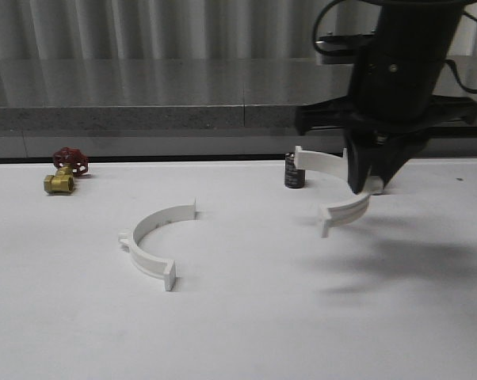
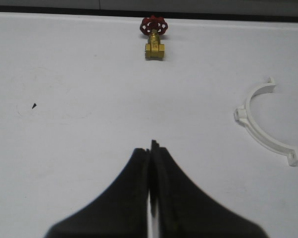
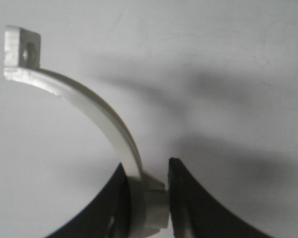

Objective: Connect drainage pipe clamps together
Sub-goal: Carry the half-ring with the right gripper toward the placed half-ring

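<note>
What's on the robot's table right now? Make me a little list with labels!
table: white tabletop
held clamp half: white half-ring, gripped at its mid-arc tab and looks lifted off the table
right pincer: shut on the held clamp half
free clamp half: white half-ring lying flat, left of centre
left pincer: shut, holding nothing
valve: brass with red handwheel, far left
small dark cylinder: standing behind the held half
clamp halves joined: no, apart

Probably lab: bare white table (image 1: 238, 332)
</note>
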Robot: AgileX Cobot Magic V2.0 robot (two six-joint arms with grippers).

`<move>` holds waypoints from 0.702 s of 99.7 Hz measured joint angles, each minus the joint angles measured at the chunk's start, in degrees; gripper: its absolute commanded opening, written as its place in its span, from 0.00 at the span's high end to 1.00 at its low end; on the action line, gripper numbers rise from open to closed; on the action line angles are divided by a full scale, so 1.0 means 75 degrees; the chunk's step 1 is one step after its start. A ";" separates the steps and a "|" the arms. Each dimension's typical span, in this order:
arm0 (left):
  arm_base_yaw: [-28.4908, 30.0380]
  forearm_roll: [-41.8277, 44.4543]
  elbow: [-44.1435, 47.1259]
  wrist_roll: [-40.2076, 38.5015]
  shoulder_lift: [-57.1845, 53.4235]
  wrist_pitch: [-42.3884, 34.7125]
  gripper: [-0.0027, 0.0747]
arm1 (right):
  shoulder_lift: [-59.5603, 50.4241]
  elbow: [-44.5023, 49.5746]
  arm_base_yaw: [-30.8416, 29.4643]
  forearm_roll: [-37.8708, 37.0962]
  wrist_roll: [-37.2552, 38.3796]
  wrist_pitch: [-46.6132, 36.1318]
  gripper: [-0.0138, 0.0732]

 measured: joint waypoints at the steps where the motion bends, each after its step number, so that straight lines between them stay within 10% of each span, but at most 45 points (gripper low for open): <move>1: 0.0000 0.0000 0.0000 0.0000 0.0000 0.0000 0.99 | 0.0019 -0.0020 0.0038 -0.0060 0.0071 0.0000 0.79; 70: 0.0000 0.0000 0.0000 0.0000 0.0000 0.0000 0.99 | 0.2267 -0.2124 0.1502 -0.0391 0.1599 0.0410 0.79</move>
